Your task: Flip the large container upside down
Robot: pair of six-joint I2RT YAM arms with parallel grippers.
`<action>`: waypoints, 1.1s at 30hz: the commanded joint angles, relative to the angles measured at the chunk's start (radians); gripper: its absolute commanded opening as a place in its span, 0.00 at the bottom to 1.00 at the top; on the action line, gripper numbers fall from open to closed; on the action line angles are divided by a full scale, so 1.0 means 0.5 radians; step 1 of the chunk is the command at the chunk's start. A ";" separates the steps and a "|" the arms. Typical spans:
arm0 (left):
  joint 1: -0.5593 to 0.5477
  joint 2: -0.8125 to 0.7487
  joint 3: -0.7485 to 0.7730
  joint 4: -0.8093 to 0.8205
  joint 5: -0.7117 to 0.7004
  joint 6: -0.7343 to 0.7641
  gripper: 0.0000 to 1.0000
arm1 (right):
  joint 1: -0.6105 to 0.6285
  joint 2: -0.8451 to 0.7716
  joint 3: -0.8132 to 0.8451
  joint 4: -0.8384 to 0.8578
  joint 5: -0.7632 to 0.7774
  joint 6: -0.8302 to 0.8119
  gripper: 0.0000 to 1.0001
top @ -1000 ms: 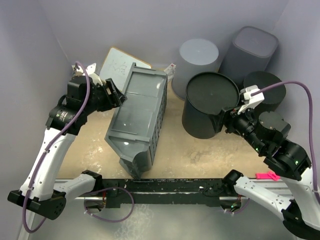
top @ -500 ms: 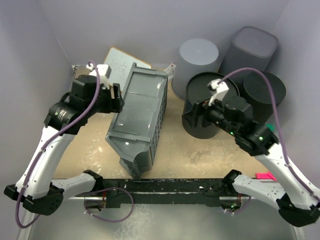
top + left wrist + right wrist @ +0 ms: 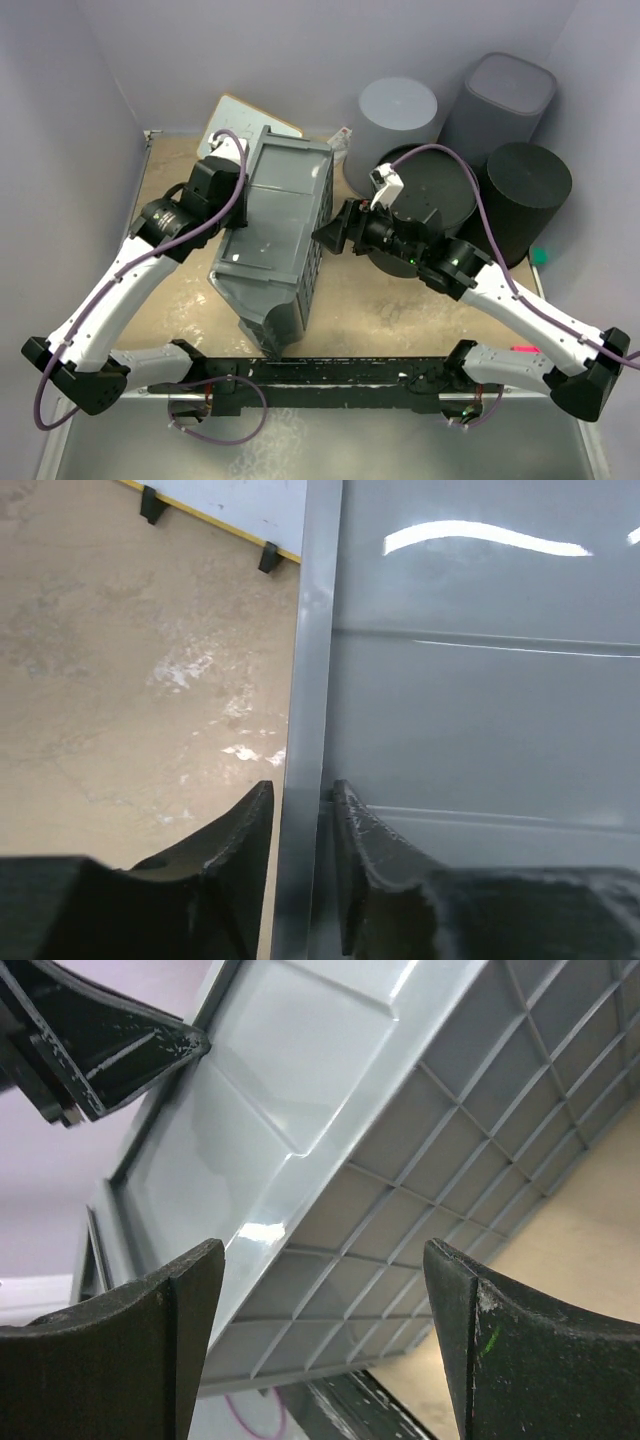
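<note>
The large container [image 3: 275, 225], a grey ribbed tub, stands tipped up on one long side, its open face toward the left arm and its grid underside [image 3: 430, 1150] toward the right arm. My left gripper [image 3: 238, 205] straddles the upper left rim [image 3: 303, 730], one finger outside and one inside, closed in tight on it. My right gripper [image 3: 332, 235] hangs open just off the ribbed underside, its fingers [image 3: 185, 1340] wide apart with nothing between them. The left gripper's dark fingers also show at the top left of the right wrist view.
Behind the right arm stands a round black bucket [image 3: 440, 185], with a second black bucket [image 3: 528, 185], a grey round bucket [image 3: 397, 118] and a tall dark-grey square bin [image 3: 508, 92] at the back right. A pale board [image 3: 232, 125] leans at the back left. Walls close in on both sides.
The right arm swung left from the black bucket to the container's underside, staying open. The left gripper moved onto the container's rim and narrowed around it.
</note>
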 commanded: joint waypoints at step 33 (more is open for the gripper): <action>0.397 -0.309 -0.798 0.298 -0.190 -0.012 0.00 | 0.106 0.329 -0.261 1.313 -0.553 0.716 0.83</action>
